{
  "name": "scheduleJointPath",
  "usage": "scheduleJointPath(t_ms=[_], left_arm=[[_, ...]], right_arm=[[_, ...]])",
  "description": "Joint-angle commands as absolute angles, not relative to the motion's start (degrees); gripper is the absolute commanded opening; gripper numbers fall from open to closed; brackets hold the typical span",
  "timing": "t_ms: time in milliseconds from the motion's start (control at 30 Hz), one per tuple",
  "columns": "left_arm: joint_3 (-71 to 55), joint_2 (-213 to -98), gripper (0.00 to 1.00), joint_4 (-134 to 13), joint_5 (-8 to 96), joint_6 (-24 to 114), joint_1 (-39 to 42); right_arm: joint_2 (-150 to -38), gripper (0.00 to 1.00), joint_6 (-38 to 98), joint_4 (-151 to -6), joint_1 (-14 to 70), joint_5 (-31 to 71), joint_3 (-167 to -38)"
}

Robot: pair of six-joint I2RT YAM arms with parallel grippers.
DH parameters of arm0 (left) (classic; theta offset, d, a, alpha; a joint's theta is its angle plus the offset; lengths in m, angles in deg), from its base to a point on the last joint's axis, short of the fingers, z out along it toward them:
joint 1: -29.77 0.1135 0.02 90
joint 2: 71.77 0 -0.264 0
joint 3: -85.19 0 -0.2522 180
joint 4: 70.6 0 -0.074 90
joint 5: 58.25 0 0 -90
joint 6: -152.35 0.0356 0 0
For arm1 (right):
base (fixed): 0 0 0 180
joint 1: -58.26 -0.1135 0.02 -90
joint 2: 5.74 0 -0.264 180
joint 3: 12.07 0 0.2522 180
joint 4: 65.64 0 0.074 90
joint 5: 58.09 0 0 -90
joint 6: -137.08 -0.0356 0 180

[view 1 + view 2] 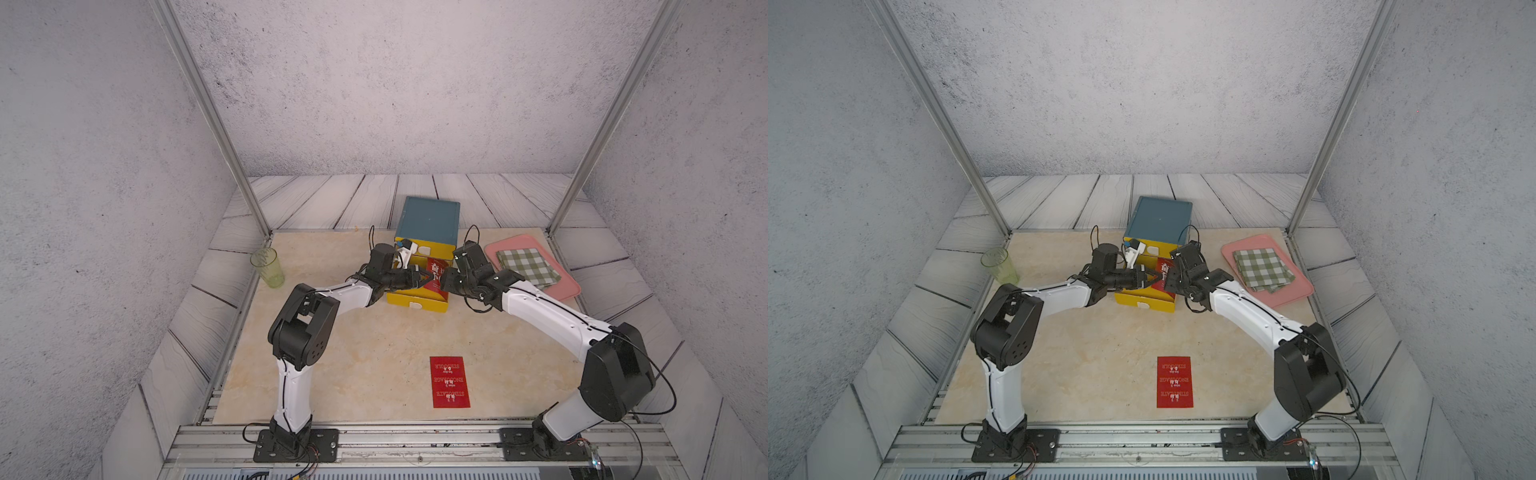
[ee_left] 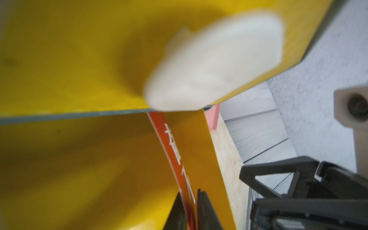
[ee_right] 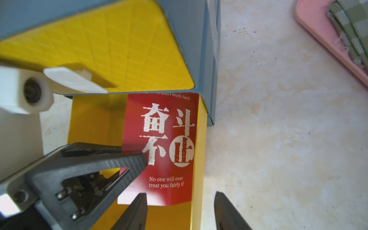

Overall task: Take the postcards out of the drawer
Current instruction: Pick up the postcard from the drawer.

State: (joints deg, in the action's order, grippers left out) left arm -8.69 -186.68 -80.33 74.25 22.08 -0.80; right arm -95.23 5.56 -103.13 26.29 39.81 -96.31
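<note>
The left jaws are pinching the edge of a red postcard that is standing bowed inside the open yellow drawer. The right jaws are hanging spread just beside them, above that card. Well apart from both jaws, toward the arm bases, another postcard is lying flat on the surface. Beyond the right jaws a checked cloth is resting on a pink tray.
</note>
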Motion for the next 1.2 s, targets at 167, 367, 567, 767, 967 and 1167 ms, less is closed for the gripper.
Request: scheduleJointPath(t_ms=[167,367,567,767,967,1167], left_arm=[[-9.92,-186.16,0.0,-83.35,70.14,15.73,-0.99],[-9.95,-183.18,0.0,-82.19,68.15,10.26,-0.99],[-10.2,-180.3,0.0,-80.27,66.57,3.15,-0.93],[-10.08,-178.53,0.0,-75.49,66.68,-5.35,-0.73],[-12.21,-173.47,0.0,-76.19,67.25,-9.52,-0.64],[-15.11,-166.24,0.0,-71.04,66.75,-8.8,-0.73]], right_arm=[[-91.34,0.57,6.12,-104.43,27.34,40.61,-94.59],[-90.88,0.57,6.08,-104.44,27.67,40.52,-94.3],[-90.31,0.57,5.99,-104.62,27.73,40.54,-94.04],[-89.38,0.57,6.08,-104.84,27.95,40.78,-93.6],[-87.94,0.57,6.23,-105.57,28.67,40.69,-93.33],[-86.82,0.57,6.75,-106.45,29.57,39.69,-93.25]])
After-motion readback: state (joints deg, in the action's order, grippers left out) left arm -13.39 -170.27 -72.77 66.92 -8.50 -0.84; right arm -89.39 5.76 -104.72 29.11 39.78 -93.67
